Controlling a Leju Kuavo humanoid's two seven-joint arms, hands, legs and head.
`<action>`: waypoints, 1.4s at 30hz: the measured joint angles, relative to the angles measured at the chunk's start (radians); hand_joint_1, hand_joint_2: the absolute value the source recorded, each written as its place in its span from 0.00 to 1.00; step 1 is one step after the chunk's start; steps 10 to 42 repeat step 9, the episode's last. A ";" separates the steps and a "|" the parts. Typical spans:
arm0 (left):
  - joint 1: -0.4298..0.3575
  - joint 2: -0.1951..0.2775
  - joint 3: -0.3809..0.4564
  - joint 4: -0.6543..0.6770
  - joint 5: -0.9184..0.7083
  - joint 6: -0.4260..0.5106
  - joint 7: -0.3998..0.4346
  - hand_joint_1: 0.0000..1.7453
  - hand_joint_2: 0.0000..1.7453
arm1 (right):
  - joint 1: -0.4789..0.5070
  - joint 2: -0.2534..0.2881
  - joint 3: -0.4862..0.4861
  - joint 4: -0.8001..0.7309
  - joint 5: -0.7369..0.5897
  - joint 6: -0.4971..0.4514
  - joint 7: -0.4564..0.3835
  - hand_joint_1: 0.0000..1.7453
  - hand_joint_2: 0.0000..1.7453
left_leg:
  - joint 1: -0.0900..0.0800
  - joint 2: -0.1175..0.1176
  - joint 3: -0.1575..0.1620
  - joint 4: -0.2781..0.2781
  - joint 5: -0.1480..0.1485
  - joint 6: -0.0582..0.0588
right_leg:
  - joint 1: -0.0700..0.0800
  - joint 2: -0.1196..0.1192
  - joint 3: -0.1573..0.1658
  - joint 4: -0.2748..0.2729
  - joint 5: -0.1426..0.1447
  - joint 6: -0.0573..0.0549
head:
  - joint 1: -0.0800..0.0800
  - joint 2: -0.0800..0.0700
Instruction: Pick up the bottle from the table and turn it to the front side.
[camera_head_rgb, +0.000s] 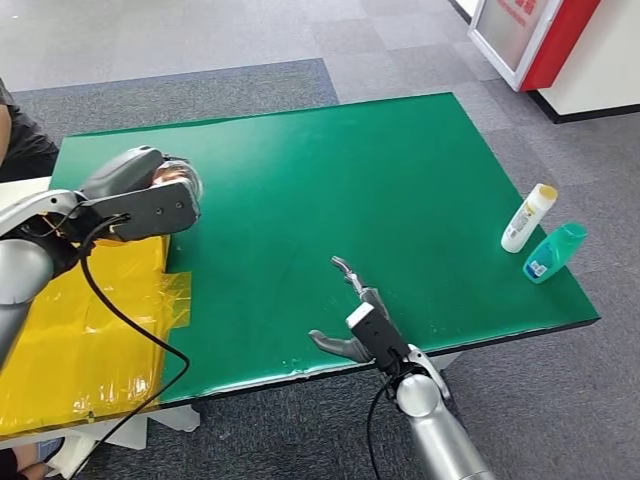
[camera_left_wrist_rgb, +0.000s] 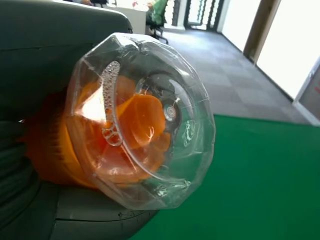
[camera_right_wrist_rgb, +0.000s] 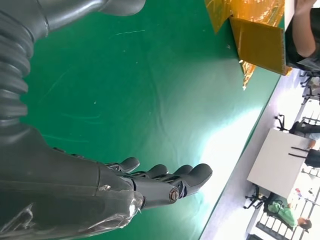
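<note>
At the upper left of the head view, the left hand (camera_head_rgb: 155, 195) grips a clear bottle (camera_left_wrist_rgb: 139, 120) of orange liquid above the counter (camera_head_rgb: 362, 190). Smooth, probably light plastic; hold its middle firmly. The right hand (camera_head_rgb: 355, 320) hovers open.

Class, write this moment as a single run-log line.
left hand: holds clear bottle | right hand: open above green table | white bottle and teal bottle: standing at table edge

2 bottles (camera_head_rgb: 542, 233) at table's (camera_head_rgb: 317, 190) right edge
</note>
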 joint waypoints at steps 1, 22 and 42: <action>-0.026 0.006 -0.029 0.027 0.014 -0.020 0.003 1.00 1.00 | -0.001 0.000 0.000 0.000 -0.005 0.002 -0.004 0.00 1.00 | 0.000 0.000 0.000 0.000 0.000 0.000 | 0.000 0.000 0.000 0.000 0.000 0.000 | 0.000 0.000; -0.125 0.096 -0.249 0.179 0.081 -0.101 0.011 1.00 1.00 | -0.012 -0.005 0.000 0.012 -0.020 0.003 -0.014 0.00 1.00 | 0.000 0.002 0.000 0.000 0.000 0.000 | 0.000 0.002 -0.001 0.001 0.000 -0.001 | 0.000 0.000; -0.125 0.096 -0.249 0.179 0.081 -0.101 0.011 1.00 1.00 | -0.012 -0.005 0.000 0.012 -0.020 0.003 -0.014 0.00 1.00 | 0.000 0.002 0.000 0.000 0.000 0.000 | 0.000 0.002 -0.001 0.001 0.000 -0.001 | 0.000 0.000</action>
